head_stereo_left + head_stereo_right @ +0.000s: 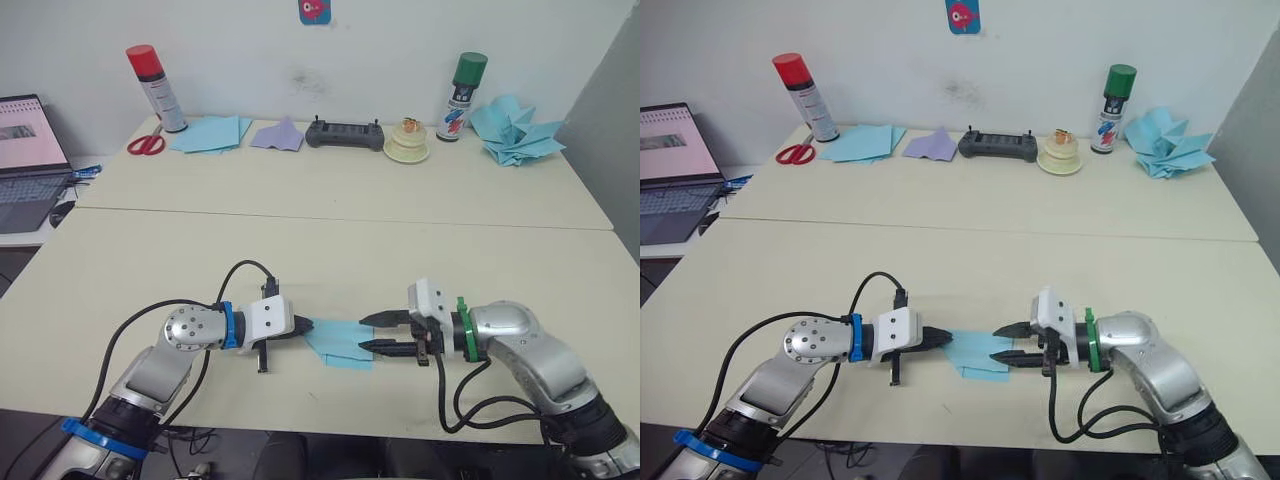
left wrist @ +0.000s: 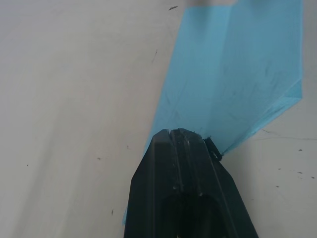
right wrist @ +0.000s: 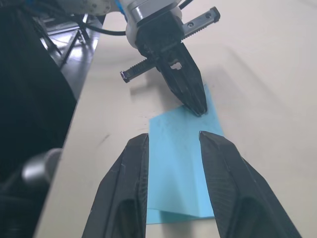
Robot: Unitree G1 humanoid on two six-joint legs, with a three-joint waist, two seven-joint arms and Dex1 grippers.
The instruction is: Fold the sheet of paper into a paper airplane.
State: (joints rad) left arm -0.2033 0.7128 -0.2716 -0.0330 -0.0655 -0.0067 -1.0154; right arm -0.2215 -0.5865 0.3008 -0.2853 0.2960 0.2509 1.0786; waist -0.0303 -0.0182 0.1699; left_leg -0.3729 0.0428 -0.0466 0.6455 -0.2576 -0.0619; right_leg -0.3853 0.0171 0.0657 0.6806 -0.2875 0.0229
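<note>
The sheet of paper (image 1: pixel 338 343), light blue and partly folded to a narrow end on the left, lies flat near the table's front edge between my two grippers. My left gripper (image 1: pixel 303 327) is shut, its tip pressed down on the paper's narrow end (image 2: pixel 233 74). In the right wrist view that closed tip (image 3: pixel 198 106) touches the sheet's far edge. My right gripper (image 1: pixel 366 334) is open, one finger on each side of the paper's right end (image 3: pixel 181 158), with nothing pinched between them.
Along the back of the table stand a red-capped can (image 1: pixel 155 85), scissors (image 1: pixel 146 144), a stack of light-blue sheets (image 1: pixel 212 133), a lavender dart (image 1: pixel 278 134), a black controller (image 1: pixel 345 134), a green-capped can (image 1: pixel 462 95) and a heap of blue darts (image 1: pixel 515 130). A laptop (image 1: pixel 28 160) sits far left.
</note>
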